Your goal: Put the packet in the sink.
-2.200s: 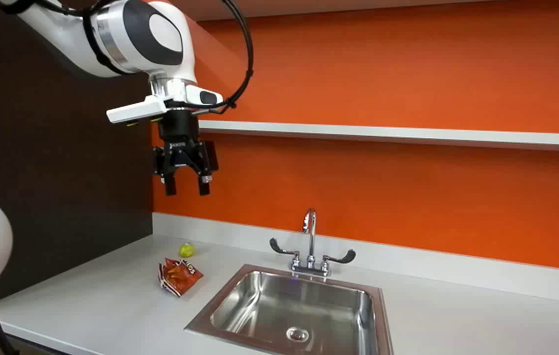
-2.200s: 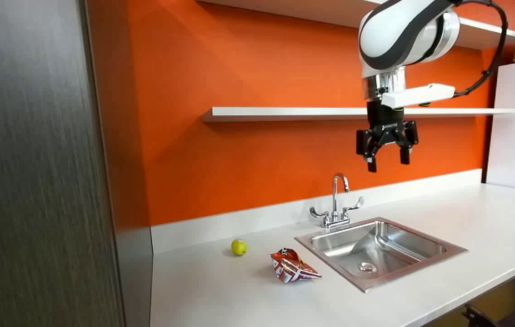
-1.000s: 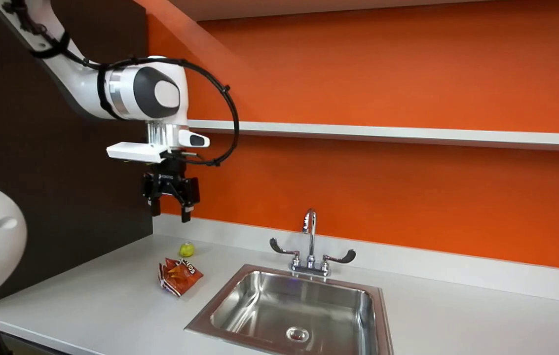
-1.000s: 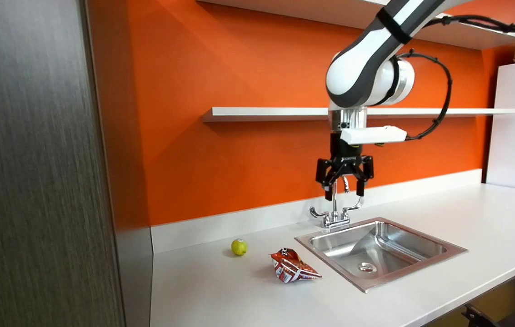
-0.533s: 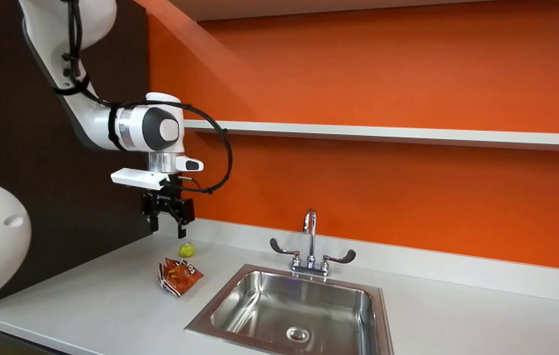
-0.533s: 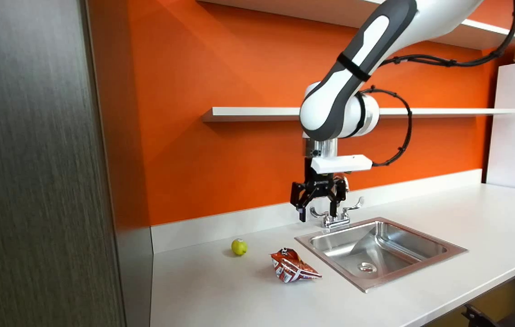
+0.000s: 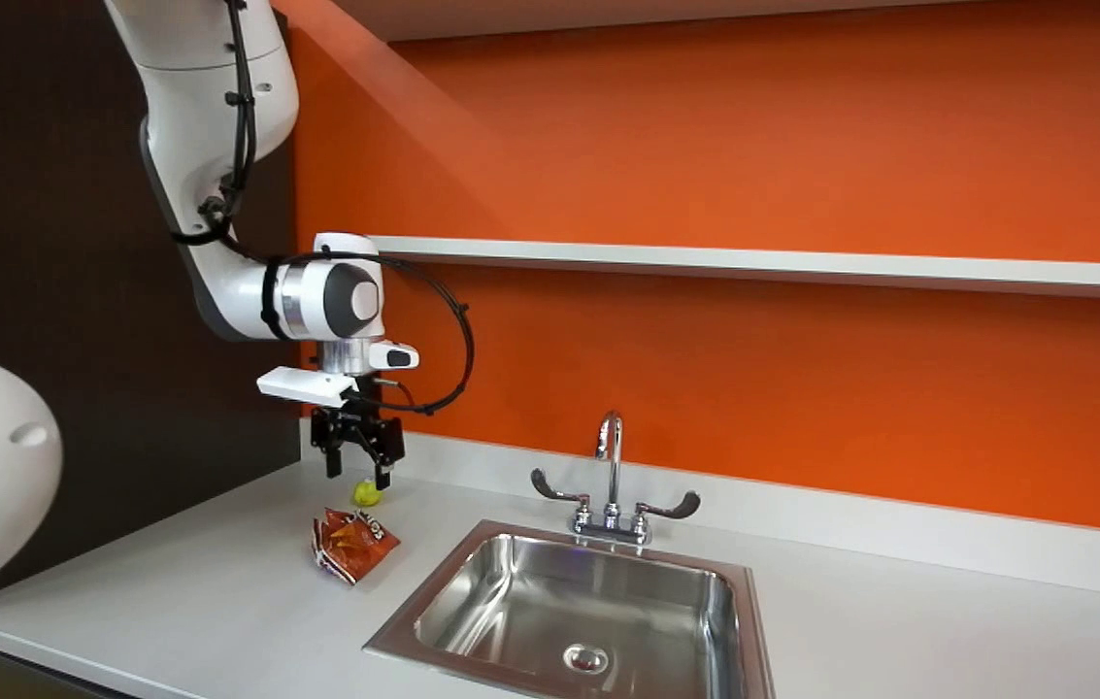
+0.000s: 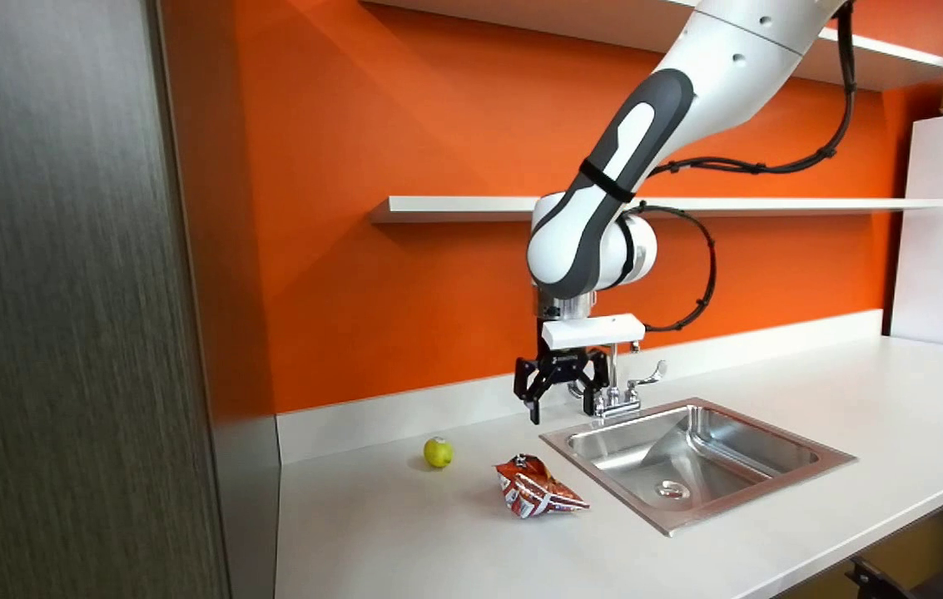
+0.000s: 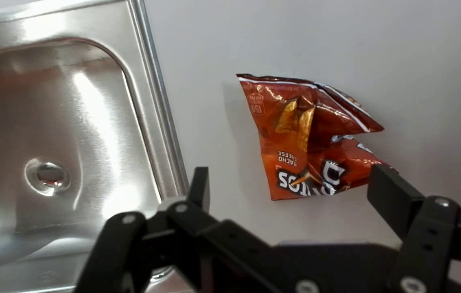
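The red-orange packet [image 7: 355,546] lies crumpled on the counter beside the sink. It also shows in an exterior view [image 8: 533,487] and in the wrist view [image 9: 287,138], folded over on one side. The steel sink [image 7: 438,587] is set in the counter; its rim also shows in an exterior view [image 8: 625,489] and in the wrist view [image 9: 149,114]. No object shows in its basin. My gripper [image 7: 358,476] is open and empty, pointing down above the counter in both exterior views [image 8: 562,413]. In the wrist view the gripper [image 9: 289,183] has its fingers wide apart, with the packet ahead of and below them.
A yellow-green round fruit [image 7: 367,494] sits near the packet, also in an exterior view [image 8: 438,452]. The chrome faucet [image 7: 613,485] stands at the sink's back edge. A white shelf [image 8: 479,205] runs along the orange wall. A dark panel [image 7: 122,388] bounds one side.
My gripper has come down from high above the counter and moved toward the packet, leftward in an exterior view. It has stayed open. The packet, fruit and sink have not moved.
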`<state>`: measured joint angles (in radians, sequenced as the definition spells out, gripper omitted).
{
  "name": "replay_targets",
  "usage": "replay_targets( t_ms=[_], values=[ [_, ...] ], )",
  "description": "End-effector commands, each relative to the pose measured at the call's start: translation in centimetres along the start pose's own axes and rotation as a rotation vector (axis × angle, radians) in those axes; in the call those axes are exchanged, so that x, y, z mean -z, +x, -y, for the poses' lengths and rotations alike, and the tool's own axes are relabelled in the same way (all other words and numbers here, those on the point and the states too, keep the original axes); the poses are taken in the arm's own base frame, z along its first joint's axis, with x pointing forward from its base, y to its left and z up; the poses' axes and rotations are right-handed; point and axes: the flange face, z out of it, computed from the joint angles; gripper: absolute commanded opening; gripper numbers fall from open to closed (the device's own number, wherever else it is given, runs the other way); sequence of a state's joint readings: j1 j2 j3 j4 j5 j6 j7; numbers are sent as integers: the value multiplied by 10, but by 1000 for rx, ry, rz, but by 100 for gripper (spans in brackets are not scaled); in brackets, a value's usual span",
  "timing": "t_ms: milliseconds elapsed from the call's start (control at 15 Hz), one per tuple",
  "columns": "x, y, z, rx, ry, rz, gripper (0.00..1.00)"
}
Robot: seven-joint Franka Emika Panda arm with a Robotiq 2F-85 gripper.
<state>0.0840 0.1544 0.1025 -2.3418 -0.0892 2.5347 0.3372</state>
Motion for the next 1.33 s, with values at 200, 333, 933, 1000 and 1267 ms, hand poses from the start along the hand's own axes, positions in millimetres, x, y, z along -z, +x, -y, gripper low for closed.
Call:
replay_targets(
  t_ms=[200,333,933,1000,1267],
  values=[
    [-42,24,4,-58,-10,36,100],
    [-53,24,8,-57,-11,56,100],
    [-81,25,21,-62,-22,86,100],
    [-82,26,21,-66,-23,86,100],
    [-86,27,18,-77,-29,86,100]
  ],
)
